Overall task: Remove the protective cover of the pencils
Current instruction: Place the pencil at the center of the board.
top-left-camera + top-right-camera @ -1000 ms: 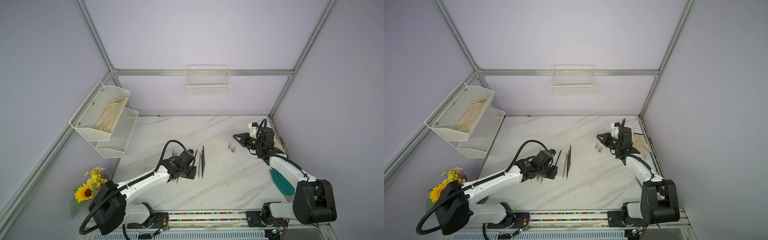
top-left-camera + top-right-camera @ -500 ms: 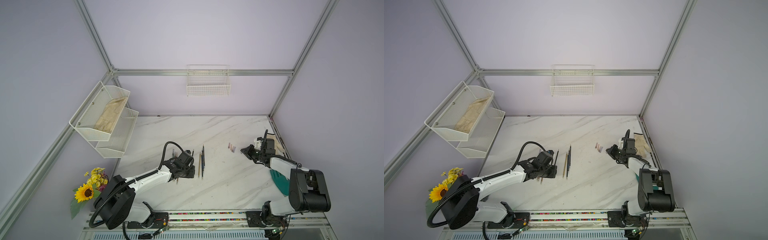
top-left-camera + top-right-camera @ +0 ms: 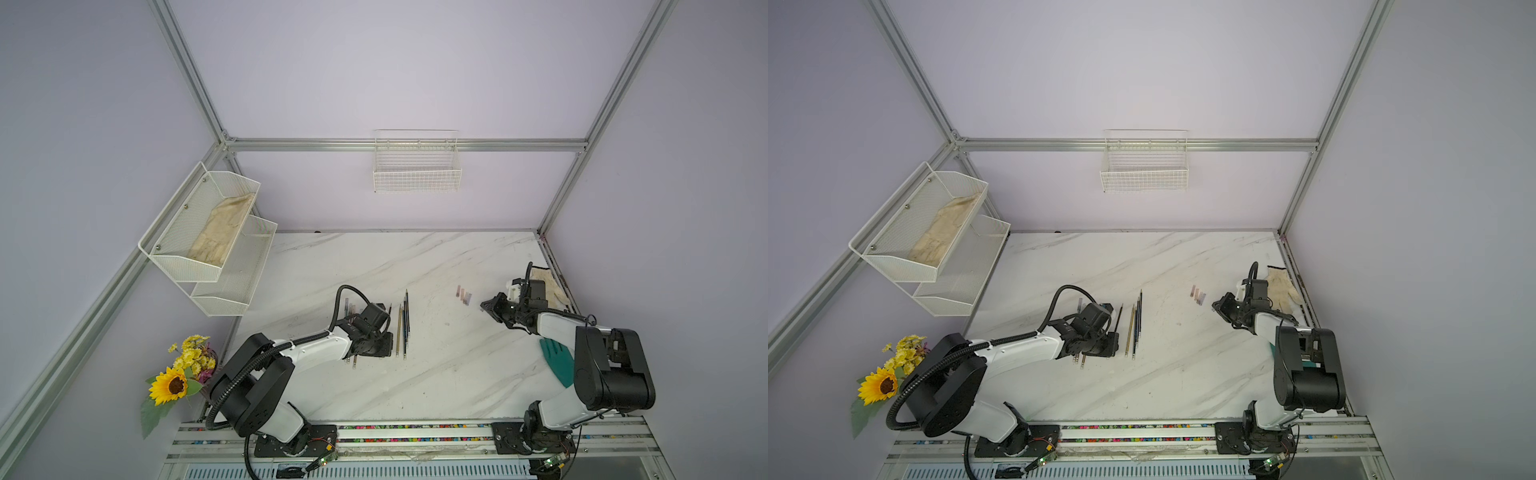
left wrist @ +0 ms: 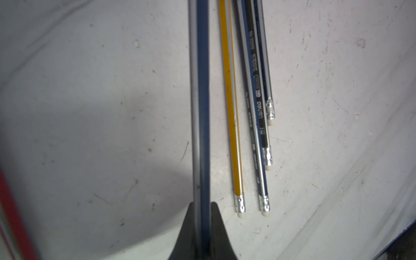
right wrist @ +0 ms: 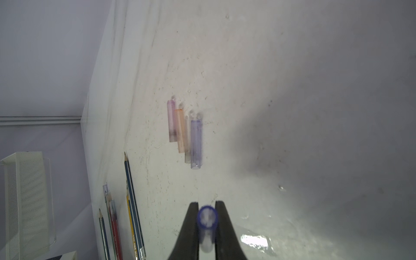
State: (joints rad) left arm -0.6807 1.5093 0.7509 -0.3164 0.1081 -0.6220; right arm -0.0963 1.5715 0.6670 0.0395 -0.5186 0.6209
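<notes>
left gripper (image 4: 202, 205) grips one blue pencil (image 4: 202, 108); four pencils (image 4: 234, 126) beside it, one marked "hb". right gripper (image 5: 206, 203) grips one blue cap (image 5: 207, 219); four caps (image 5: 195, 144) nearby.

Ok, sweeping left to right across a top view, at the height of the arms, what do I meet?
From the left: sunflower bouquet → left end effector → row of bare pencils → loose caps → right end effector → white glove.

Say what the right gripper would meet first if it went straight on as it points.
Probably the violet cap, nearest of the loose caps on the table; the right gripper, shut on a blue cap, may pass above it.
</notes>
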